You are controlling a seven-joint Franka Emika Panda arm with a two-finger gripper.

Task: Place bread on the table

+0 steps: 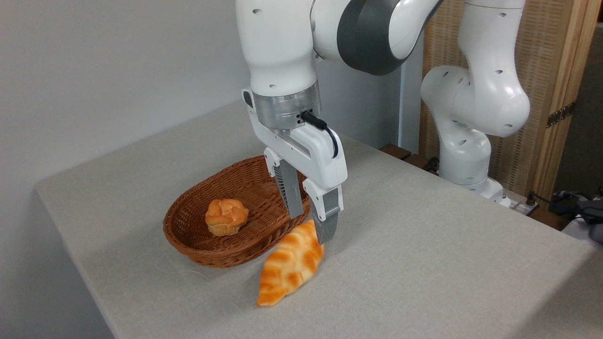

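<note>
1. Nearest the camera, the bread (pixel 289 263) lies on the table (pixel 424 263) just outside the basket (pixel 188 235). Its lower pointed end is toward the front edge and its upper end sits under the gripper (pixel 309 225). It looks slightly blurred, so it may not be fully settled; waiting until it lies still seems wise.

2. Above it, the gripper's two fingers stand spread apart with nothing clamped between them. The nearer fingertip overlaps the loaf's upper end in this view, and I cannot tell whether it touches.

3. The step in hand appears to be the release and withdrawal. Doing it well calls for a straight vertical lift with the fingers kept wide, so neither pad drags the loaf or flicks it toward the table's front edge.

4. Just behind, the basket rim sits close to the loaf's upper end. A sideways retreat risks knocking the wicker.

5. Farther in, the small bun (pixel 226 216) rests in the basket, apart from the action, and needs no attention.
</note>
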